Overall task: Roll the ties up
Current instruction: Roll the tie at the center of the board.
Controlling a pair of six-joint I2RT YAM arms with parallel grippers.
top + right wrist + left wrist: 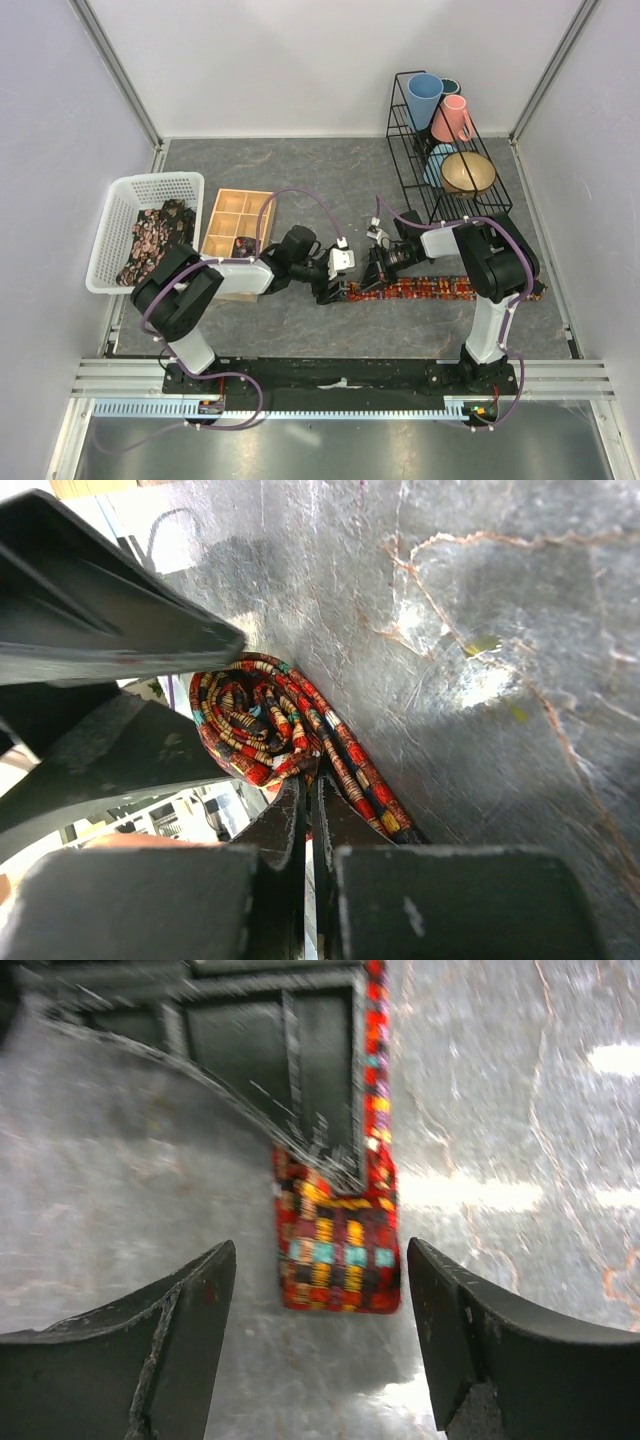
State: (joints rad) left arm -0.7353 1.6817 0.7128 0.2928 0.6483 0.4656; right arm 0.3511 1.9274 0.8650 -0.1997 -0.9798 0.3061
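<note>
Tie [440,290] lies flat along the surface [300,180] between both arms, its left end wound into a small loose roll [255,725]. Soft, light, probably slick fabric, I'd judge; the coil will likely spring open if released. I'd hold the roll by its flat sides, not the tail. Left gripper [320,1260] is wide open, straddling that end, holding nothing. Right gripper [308,798] is pressed shut, tips at the coil; I can't tell if fabric's pinched.

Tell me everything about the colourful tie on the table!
The tie is a long, narrow cloth strip with red, orange, yellow and teal squares. It lies flat across the grey table. Its left end is rolled into a small coil, pinched by the shut right gripper. The open left gripper straddles that end.
</note>
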